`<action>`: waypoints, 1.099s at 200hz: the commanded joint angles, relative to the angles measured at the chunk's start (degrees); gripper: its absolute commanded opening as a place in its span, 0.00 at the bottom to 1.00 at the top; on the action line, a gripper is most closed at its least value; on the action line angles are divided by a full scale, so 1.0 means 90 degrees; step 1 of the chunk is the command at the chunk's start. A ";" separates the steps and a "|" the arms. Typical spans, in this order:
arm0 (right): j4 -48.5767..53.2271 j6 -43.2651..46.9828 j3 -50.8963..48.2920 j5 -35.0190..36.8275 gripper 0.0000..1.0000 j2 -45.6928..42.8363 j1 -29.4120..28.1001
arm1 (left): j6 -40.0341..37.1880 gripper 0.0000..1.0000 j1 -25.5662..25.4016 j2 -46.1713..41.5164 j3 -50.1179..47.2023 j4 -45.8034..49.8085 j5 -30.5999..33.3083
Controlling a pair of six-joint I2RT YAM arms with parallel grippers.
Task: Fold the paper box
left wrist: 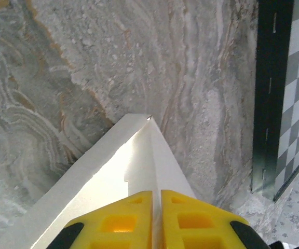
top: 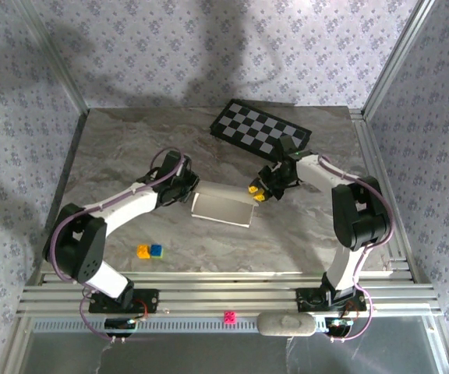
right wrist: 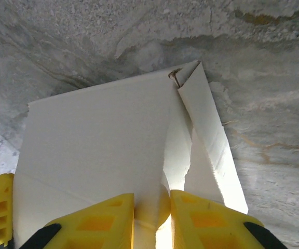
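Observation:
The white paper box (top: 223, 205) lies mid-table between both arms, its walls partly raised. My left gripper (top: 187, 189) is just starting to open at the box's left wall; in the left wrist view the yellow fingers (left wrist: 119, 223) are at a thin upright white wall (left wrist: 150, 155) that runs to a corner. My right gripper (top: 257, 192) is closing on the box's right end; the right wrist view has a curled white flap (right wrist: 152, 205) between its yellow fingers (right wrist: 100, 223), beside a raised side wall (right wrist: 206, 140) and the box's floor (right wrist: 97, 135).
A black-and-white checkered board (top: 261, 131) lies at the back of the marble table (top: 131, 148), close behind the right arm. Small yellow and blue blocks (top: 150, 251) sit front left. A pink block (top: 229, 316) rests on the front rail.

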State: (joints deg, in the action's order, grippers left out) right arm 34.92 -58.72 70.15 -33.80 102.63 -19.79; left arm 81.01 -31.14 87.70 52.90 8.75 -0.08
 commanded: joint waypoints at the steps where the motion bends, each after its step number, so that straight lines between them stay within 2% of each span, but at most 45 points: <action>1: 0.0522 0.0474 0.0242 0.0368 0.23 0.0137 -0.0114 | -0.0310 0.12 -0.0044 -0.0119 -0.0214 0.0648 -0.0397; 84: 0.0983 0.1320 0.0513 0.1007 0.21 0.0315 -0.0350 | -0.1118 0.18 -0.0042 0.0280 -0.0228 0.1394 -0.0984; 144: 0.1156 0.1630 0.0696 0.1193 0.21 0.0462 -0.0457 | -0.1198 0.17 -0.0073 0.0521 -0.0417 0.1213 -0.1095; 192: 0.1539 0.1951 0.0796 0.1675 0.31 0.0093 -0.0459 | -0.1262 0.19 -0.0079 0.0484 -0.0433 0.1242 -0.1027; 220: 0.1438 0.2124 0.0536 0.1480 0.40 -0.0191 -0.0467 | -0.1390 0.29 -0.0081 0.0329 -0.0250 0.1372 -0.0954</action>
State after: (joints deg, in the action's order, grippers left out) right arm 45.89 -42.00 75.96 -20.69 104.79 -23.77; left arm 70.32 -31.27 90.83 49.56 17.47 -9.21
